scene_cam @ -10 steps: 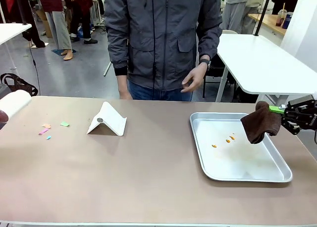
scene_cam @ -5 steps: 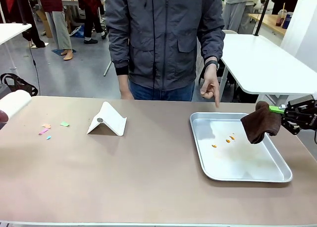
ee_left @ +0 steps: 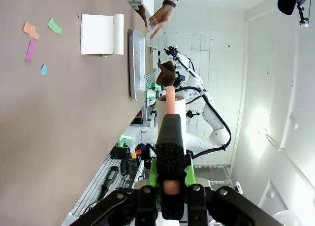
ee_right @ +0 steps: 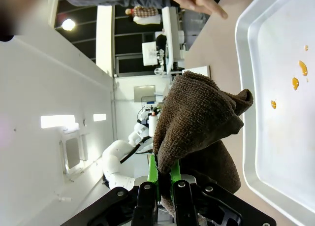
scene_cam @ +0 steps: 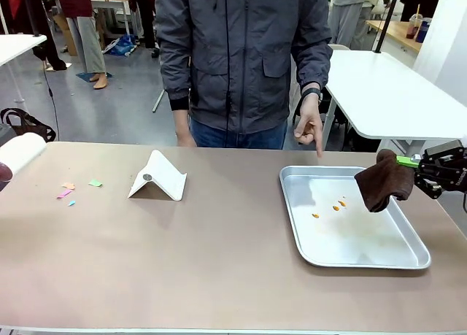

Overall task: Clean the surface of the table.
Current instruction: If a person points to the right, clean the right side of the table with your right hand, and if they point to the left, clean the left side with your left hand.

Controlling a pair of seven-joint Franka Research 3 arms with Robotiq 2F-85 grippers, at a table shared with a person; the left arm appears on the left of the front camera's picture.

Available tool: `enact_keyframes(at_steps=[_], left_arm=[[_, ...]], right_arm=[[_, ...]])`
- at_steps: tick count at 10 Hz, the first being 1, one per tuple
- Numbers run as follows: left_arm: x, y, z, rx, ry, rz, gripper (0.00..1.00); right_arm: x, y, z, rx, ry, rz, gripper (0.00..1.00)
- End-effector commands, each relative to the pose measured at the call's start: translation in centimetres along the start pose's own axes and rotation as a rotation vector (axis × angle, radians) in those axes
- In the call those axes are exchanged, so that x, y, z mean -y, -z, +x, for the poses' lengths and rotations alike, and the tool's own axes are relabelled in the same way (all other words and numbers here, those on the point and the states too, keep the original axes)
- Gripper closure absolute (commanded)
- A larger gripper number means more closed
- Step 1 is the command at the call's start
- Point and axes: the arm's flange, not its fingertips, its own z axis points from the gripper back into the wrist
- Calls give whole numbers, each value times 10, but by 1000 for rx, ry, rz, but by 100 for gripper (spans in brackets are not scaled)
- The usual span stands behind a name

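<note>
Setup: the large beige-brown matte table point(scene_cam: 219, 262) spans the whole near scene. On its right half sits a silver rectangular metal tray point(scene_cam: 365, 240) with a few small orange spots point(scene_cam: 336, 206) on its floor. Left of centre stands a white folded card point(scene_cam: 158, 176). At the far left lie small coloured paper scraps point(scene_cam: 73, 189).

Right gripper point(scene_cam: 410, 167): jaws clamped tight on a dark brown terry cloth point(scene_cam: 383, 180). The cloth hangs bunched over the tray's right rim and, as far as we can tell, touches nothing. The right wrist view confirms the pinch point(ee_right: 165, 174), with the cloth point(ee_right: 197, 117) draped above the pads.

Left gripper point(ee_left: 170, 174): closed on the black handle of a white-roll lint roller point(ee_left: 170, 108), held off the left end of the table.

The person's hand point(scene_cam: 309, 127) at the far side points one finger down towards the tray's far rim.

Step in hand, as we judge it: both tools are gripped and raised, and wiping has not begun. The scraps and spots are untouched.

Next move, as we judge it: the scraps are the only mess on the tabletop itself, so the roller should come down flat onto them and roll across. If the pointing finger means the tray, the cloth must instead lower left onto the spots with light, even pressure.
</note>
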Motion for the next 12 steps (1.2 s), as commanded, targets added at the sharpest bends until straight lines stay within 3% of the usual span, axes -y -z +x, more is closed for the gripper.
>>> enact_keyframes(at_steps=[1, 2, 3, 5, 6, 7, 8, 12], left_arm=[[2, 3, -5, -5, 17, -3, 86], [2, 3, -5, -5, 17, -3, 86], [2, 3, -5, -5, 17, -3, 86], [2, 3, -5, -5, 17, -3, 86], [2, 3, -5, -5, 17, -3, 86], [2, 3, -5, -5, 17, -3, 86], [2, 3, -5, -5, 17, -3, 86], [2, 3, -5, -5, 17, -3, 86]], right_arm=[[-7, 1, -1, 1, 6, -6, 100], [0, 0, 0, 0, 0, 0, 89], [5, 12, 7, 8, -22, -53, 89], [-4, 38, 14, 154, -116, -308, 89], [-11, 45, 17, 148, -201, -397, 89], [-24, 59, 28, 104, -311, -575, 89], [-26, 61, 30, 100, -329, -604, 89], [-44, 86, 48, 28, -491, -947, 89]])
